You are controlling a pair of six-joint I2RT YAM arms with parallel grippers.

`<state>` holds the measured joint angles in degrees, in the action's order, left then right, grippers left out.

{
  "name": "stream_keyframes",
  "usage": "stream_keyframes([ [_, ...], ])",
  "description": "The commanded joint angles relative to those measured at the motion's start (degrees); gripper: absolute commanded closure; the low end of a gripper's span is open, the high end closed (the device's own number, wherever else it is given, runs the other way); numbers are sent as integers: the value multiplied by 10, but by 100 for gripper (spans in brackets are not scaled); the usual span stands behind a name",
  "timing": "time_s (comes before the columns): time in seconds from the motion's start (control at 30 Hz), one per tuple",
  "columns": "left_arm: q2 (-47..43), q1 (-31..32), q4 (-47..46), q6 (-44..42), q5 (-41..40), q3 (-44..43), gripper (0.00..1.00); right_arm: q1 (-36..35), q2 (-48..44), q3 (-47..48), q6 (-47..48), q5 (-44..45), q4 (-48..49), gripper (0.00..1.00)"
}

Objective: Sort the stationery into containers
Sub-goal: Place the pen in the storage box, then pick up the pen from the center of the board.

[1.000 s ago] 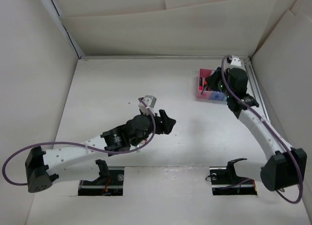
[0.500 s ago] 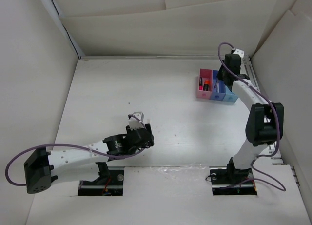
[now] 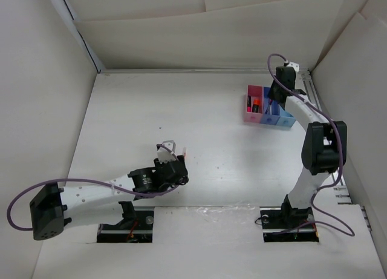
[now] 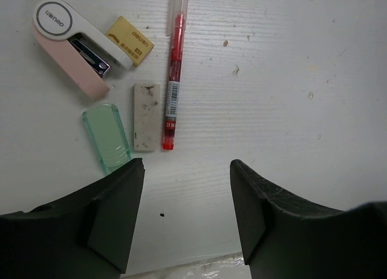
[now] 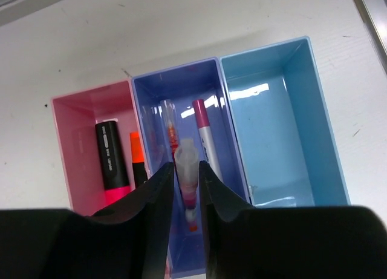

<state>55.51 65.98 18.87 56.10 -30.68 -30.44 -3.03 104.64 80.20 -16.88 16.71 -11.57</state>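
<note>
Right tool (image 5: pixel 185 177): pinching a pen (image 5: pixel 186 157); clear end up, long axis steep, over the darker blue bin (image 5: pixel 175 79)
Left tool (image 4: pixel 185 167): spread above the desk (image 4: pixel 290 109); red pen (image 4: pixel 173 79) ahead, long axis pointing away; grey eraser (image 4: pixel 146 115) just beside it on the left
Room: open desk on the red pen's right

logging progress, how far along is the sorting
Done: two highlighters in the pink bin, two pens in the darker blue bin. In hand: right gripper holds a third pen over it. To do: red pen, three erasers, stapler near the open left gripper.
</note>
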Motion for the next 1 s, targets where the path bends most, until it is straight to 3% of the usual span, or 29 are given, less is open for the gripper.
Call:
stream_keyframes([
  [0.0, 3, -1, 20, 32, -22, 8, 46, 3, -6, 20, 1, 3, -6, 71],
  [0.2, 8, -1, 26, 38, -22, 8, 47, 3, -35, 20, -4, -2, -29, 55],
  [0.37, 8, -1, 26, 38, -32, 8, 52, -3, -121, -14, -10, 3, -41, 55],
  [0.47, 26, -1, 20, 38, -32, 2, 59, -23, -185, -72, -10, -28, -30, 70],
  [0.5, 37, -1, 13, 30, -32, -4, 62, -29, -227, -90, -15, -39, -21, 94],
  [0.53, 45, -1, 7, 30, -27, -4, 65, -43, -248, -109, -22, -66, -10, 100],
  [0.57, 52, -1, 7, 24, -27, -4, 74, -50, -269, -150, -22, -82, 0, 100],
  [0.63, 78, -1, 2, 24, -27, -10, 77, -68, -328, -189, -30, -99, 24, 100],
  [0.97, 169, -1, -39, -13, -47, -61, 80, -162, -428, -281, -25, -106, 24, 98],
])
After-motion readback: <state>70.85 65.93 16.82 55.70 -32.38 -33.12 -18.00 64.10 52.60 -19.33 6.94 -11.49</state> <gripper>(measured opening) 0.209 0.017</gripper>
